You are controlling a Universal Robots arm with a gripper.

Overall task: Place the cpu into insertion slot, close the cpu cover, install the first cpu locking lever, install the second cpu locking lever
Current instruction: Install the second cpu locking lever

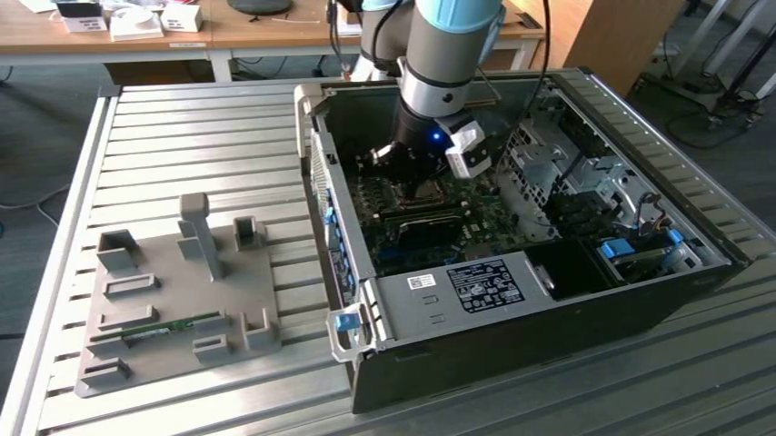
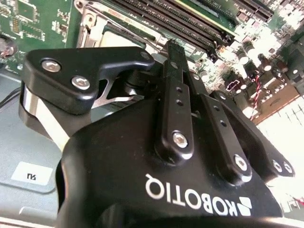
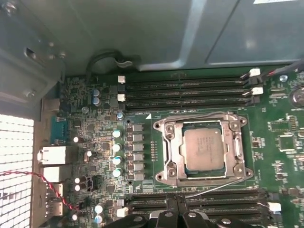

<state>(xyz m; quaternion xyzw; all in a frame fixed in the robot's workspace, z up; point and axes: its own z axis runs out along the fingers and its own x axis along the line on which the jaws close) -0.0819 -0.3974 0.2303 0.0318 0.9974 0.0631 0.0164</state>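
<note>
Your arm reaches down into the open computer case (image 1: 522, 254), which lies on its side on a ribbed metal desk (image 1: 182, 136). The tool (image 2: 172, 47) sits low over the motherboard (image 3: 285, 156); in the second wrist view its fingers (image 2: 178, 90) come together at the tips and nothing is seen held between them.

In the first wrist view the cpu (image 3: 204, 151) lies flat in its socket, silvery top up. The cpu cover (image 3: 205, 149) is down around it, the chip showing through its window. A thin wire lever (image 3: 213, 187) runs slanted just off the socket edge nearest the tool, beside the memory slots (image 3: 190, 90). You cannot tell if it is latched.

On the desk, toward the exterior view's left, a grey fixture tray (image 1: 170, 300) with upright posts holds a green memory stick (image 1: 158, 329). Behind the desk stands a wooden table (image 1: 243, 32) with small white boxes (image 1: 134, 20); cables (image 1: 715, 100) trail on the grey floor at the exterior view's right.
</note>
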